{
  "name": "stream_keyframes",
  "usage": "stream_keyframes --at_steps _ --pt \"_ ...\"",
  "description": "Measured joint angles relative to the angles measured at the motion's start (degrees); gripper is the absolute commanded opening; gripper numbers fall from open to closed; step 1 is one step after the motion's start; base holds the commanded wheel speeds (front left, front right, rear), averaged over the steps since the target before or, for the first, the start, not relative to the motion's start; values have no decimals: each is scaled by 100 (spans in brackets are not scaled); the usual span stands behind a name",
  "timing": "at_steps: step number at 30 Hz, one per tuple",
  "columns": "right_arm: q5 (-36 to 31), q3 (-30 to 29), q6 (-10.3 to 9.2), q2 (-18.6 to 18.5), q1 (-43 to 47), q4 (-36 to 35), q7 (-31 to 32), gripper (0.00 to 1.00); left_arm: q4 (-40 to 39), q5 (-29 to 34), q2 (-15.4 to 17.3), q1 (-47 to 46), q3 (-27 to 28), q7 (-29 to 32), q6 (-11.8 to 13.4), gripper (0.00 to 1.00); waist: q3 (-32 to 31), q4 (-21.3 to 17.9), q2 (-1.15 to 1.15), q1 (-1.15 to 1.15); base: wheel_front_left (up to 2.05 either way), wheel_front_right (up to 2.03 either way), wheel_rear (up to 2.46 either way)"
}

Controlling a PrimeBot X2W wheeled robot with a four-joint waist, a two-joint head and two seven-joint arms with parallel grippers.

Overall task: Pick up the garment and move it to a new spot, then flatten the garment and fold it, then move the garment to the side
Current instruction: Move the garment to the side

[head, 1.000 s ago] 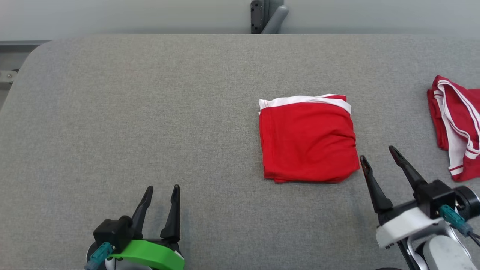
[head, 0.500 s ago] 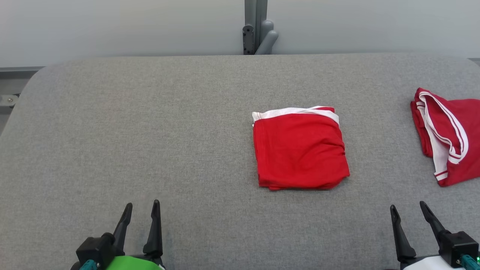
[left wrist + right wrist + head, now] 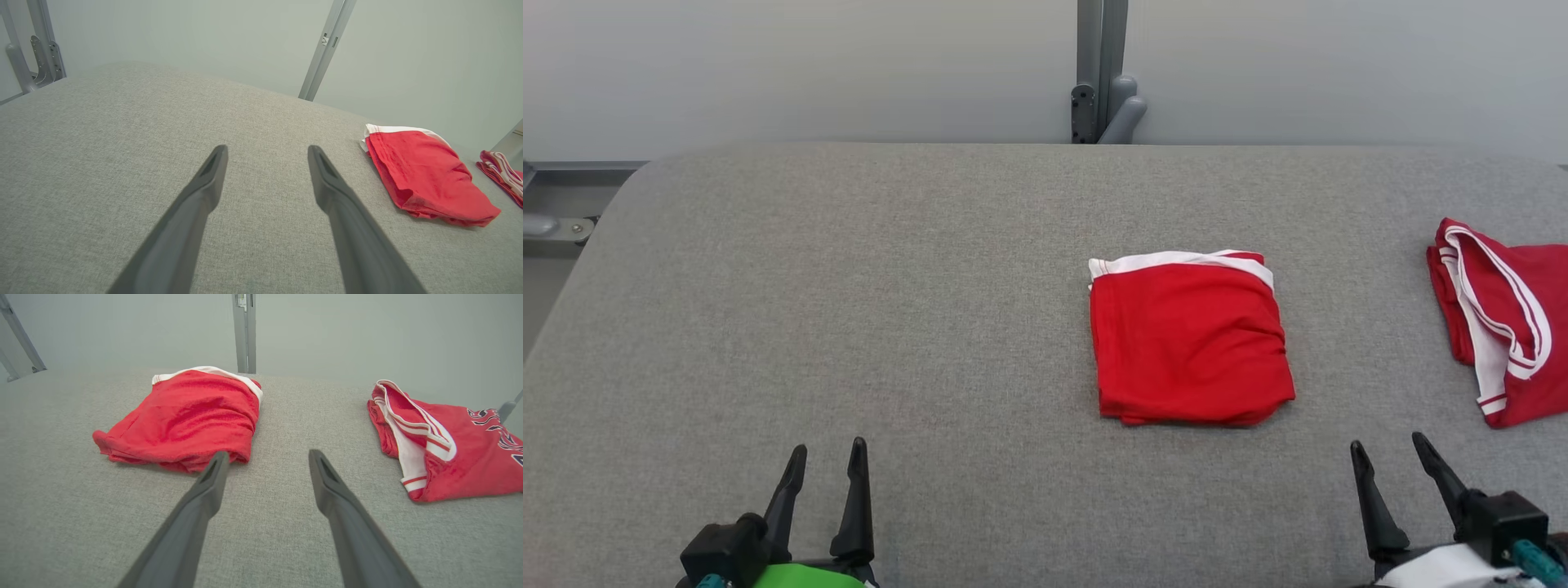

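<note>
Now the right jaws are no longer just beside the near right corner of the folded red cloth garment with a white band (image 3: 1191,343). They sit drawn back, nearer the robot than the garment and to its right, spread wide and holding nothing. The left jaws are likewise pulled back a little, well to the garment's left, also wide and empty. The head view itself has tipped, so the garment's small shift in the picture is the camera's doing; the square keeps its shape and its layers stay stacked.

In my judgement the fold is finished and released. Whether the last carry to the side counts as done cannot be told from where the garment lies, right of the middle of the grey fabric tabletop (image 3: 849,286).

To the garment's left the tabletop runs bare and broad as far as its rounded far corner, the freest room for a slide or a carry. To its right is a narrower bare strip, then a loosely bunched red jersey with white striped trim (image 3: 1511,327), which a rightward move could snag. Behind the garment, bare cloth reaches the far edge, where a grey metal post (image 3: 1101,73) stands against the wall.
</note>
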Motion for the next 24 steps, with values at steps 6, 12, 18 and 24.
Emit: stream_keyframes --at_steps 6,12,18,24 --pt "1247 612 -4 -402 -1111 471 510 100 -9 -86 0 -77 -155 0 0 100 104 69 0 0 0 0 0" --pt "2646 837 -8 -840 -2583 1043 2418 100 71 -176 -3 -353 -437 0 0 100 304 215 0 0 0 0 0" --pt "3016 1037 -7 -970 -3200 1987 3554 100 163 -386 -5 -469 -627 0 0 100 426 514 0 0 0 0 0" --pt "3196 1343 -4 -958 -3419 2576 3821 100 189 -447 -3 -474 -653 0 0 100 528 704 0 0 0 0 0"
